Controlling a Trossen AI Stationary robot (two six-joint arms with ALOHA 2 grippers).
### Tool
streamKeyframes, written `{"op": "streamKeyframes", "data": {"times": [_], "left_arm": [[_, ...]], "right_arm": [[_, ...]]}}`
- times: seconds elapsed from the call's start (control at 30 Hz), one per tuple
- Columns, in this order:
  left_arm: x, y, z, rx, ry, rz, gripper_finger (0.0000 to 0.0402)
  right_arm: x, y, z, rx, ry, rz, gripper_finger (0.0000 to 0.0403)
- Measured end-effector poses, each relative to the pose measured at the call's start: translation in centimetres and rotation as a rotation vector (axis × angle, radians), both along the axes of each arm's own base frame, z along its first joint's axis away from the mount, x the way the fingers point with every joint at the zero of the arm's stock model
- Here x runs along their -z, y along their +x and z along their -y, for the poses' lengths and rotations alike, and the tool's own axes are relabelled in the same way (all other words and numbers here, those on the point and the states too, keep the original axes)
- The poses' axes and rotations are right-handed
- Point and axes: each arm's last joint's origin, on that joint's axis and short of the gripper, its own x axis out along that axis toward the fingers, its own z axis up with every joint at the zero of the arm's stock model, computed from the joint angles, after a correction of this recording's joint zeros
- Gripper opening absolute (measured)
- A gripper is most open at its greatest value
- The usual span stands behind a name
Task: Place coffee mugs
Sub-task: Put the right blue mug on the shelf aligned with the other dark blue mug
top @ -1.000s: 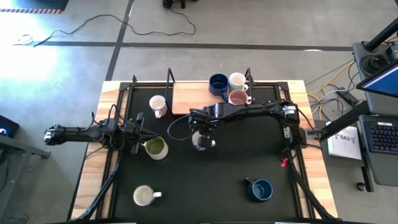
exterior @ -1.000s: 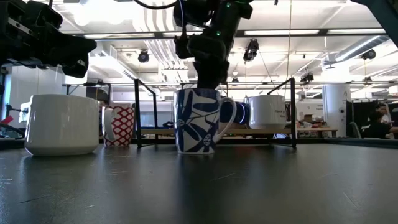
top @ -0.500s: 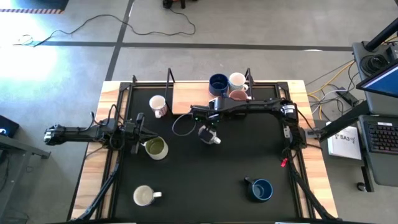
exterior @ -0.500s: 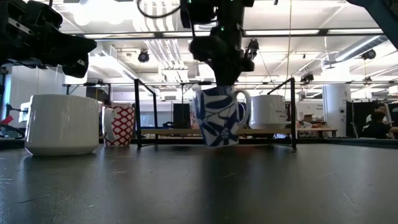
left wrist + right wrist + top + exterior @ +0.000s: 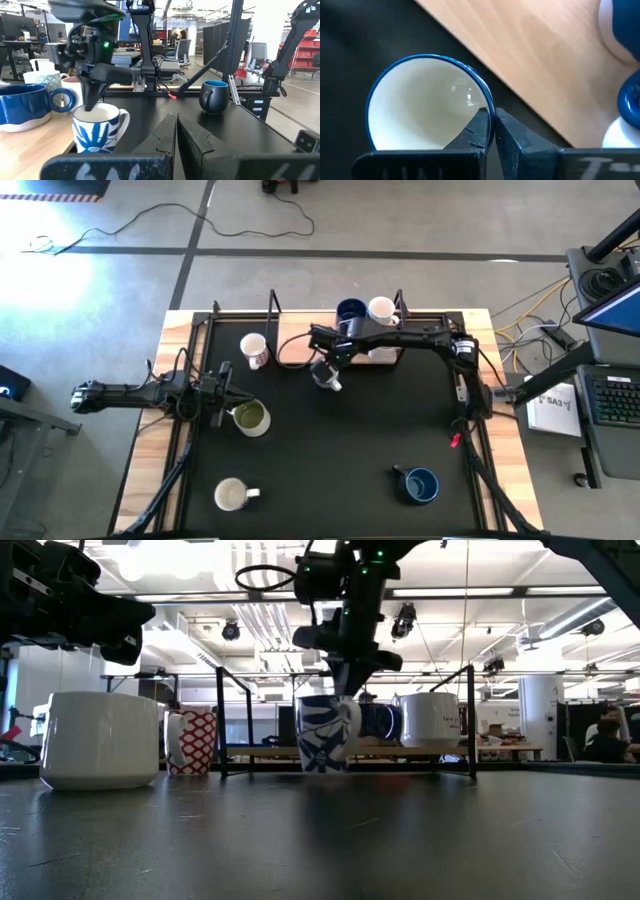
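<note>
The coffee mugs are spread over the bench, and going left to right: the left gripper hangs closed and empty just beside the olive-green mug, with a cream mug nearer the front edge and the red-print mug on the mat left of the far wooden strip. At the centre is the one that has moved: the blue-and-white leaf-patterned mug, which a second ago stood on the dark mat, has been lifted and carried toward the far side. It now hangs tilted at the mat's far edge, next to the wooden strip where a dark blue mug and a white mug already stand together. That suggests the carry is nearly over and the set-down is the step left. The right gripper has its fingers pinched tight on the mug's blue rim, one finger inside, one outside. Farther right and near, another dark blue mug waits on the mat
</note>
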Motion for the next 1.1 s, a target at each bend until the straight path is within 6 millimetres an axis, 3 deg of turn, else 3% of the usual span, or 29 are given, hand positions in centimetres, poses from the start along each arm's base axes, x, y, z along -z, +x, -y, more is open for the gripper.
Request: {"op": "streamKeyframes", "data": {"times": [0.5, 0.8, 1.1], "left_arm": [[0.0, 0.0, 0.0, -0.001, 0.000, -0.001, 0.0000], [0.0, 0.0, 0.0, 0.000, 0.000, 0.000, 0.0000], [0.0, 0.0, 0.0, 0.000, 0.000, 0.000, 0.0000]], "right_arm": [[0.7, 0.0, 0.1, -0.058, -0.014, -0.013, 0.0017], [0.5, -0.2, 0.1, -0.079, -0.017, -0.029, 0.0094], [-2.6, -1.1, -0.3, -0.090, -0.001, -0.097, 0.0133]]}}
